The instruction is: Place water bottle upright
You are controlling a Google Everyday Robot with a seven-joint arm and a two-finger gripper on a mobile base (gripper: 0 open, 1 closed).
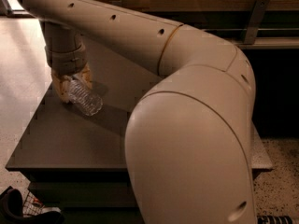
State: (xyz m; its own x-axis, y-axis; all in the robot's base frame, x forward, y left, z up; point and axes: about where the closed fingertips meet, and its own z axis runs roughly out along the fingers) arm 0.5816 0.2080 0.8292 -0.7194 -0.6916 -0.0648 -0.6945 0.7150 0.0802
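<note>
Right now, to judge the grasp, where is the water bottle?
Camera view, left side: the water bottle lies tilted on the table's far-left part, cap end under the gripper.
</note>
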